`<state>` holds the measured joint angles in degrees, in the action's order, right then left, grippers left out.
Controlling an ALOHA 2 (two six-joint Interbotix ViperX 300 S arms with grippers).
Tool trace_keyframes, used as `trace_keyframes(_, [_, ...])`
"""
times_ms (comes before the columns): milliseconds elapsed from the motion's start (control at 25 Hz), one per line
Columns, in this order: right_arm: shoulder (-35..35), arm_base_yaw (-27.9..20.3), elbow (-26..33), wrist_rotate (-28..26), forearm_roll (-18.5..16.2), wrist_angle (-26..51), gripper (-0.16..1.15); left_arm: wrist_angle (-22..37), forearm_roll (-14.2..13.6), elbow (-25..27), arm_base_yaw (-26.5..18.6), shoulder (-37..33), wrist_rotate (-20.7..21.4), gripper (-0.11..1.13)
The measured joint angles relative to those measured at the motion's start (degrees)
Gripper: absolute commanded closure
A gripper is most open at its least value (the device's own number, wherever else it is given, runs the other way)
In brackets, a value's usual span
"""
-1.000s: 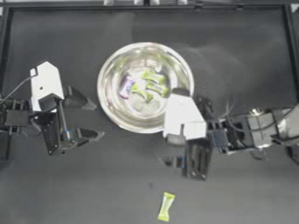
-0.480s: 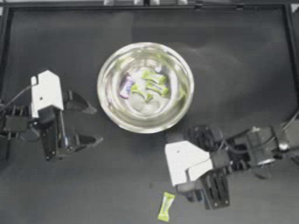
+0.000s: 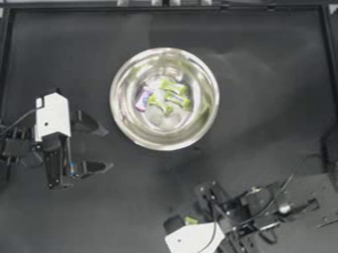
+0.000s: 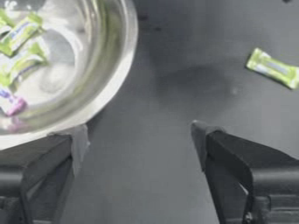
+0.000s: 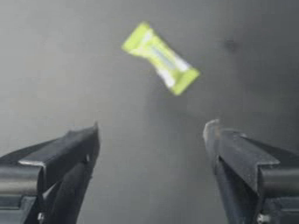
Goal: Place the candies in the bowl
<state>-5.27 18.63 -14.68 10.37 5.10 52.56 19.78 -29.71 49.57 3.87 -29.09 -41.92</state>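
Observation:
The shiny silver bowl (image 3: 125, 121) sits mid-table and holds three yellow-green candies (image 3: 173, 89) and one pink-purple candy (image 3: 142, 99). A loose yellow-green candy (image 3: 191, 221) lies on the table near the front edge, partly hidden under my right arm's white wrist block. In the right wrist view this candy (image 5: 161, 58) lies just ahead of my right gripper (image 5: 152, 140), which is open and empty. My left gripper (image 3: 92, 147) waits open left of the bowl. Its wrist view shows the bowl (image 4: 114, 78) and the loose candy (image 4: 273, 68) farther off.
The dark table (image 3: 277, 74) has a raised black border along its back and sides. My right arm (image 3: 271, 207) and its cables cross the front right corner.
My right arm has swung from beside the bowl's right rim down to the front edge, over the loose candy. The left arm has barely shifted.

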Motion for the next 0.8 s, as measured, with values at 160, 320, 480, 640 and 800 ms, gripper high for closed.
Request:
trace_keyframes(160, [-1.58, -0.09, 0.62, 4.83, 1.67, -2.02, 0.00, 0.00, 0.00, -0.09, 0.00, 0.00, -0.09, 0.01])
trace_keyframes(320, [-2.90, -0.35, 0.62, 6.33, 1.67, -5.54, 0.00, 0.00, 0.18, -0.09, 0.00, 0.00, -0.09, 0.01])
trace_keyframes(480, [-4.13, -0.53, 0.26, 7.65, 1.23, -8.53, 0.00, 0.00, 0.18, 0.00, 0.00, 0.00, -0.18, 0.01])
trace_keyframes(640, [-5.19, -0.70, -0.09, 8.44, 1.49, -9.93, 0.00, 0.09, 0.18, -0.09, 0.00, 0.00, -0.26, 0.01])
trace_keyframes(800, [-6.42, -0.79, -0.18, 9.49, 1.58, -11.34, 0.01, 0.18, 0.18, 0.00, 0.00, 0.00, -0.62, 0.01])
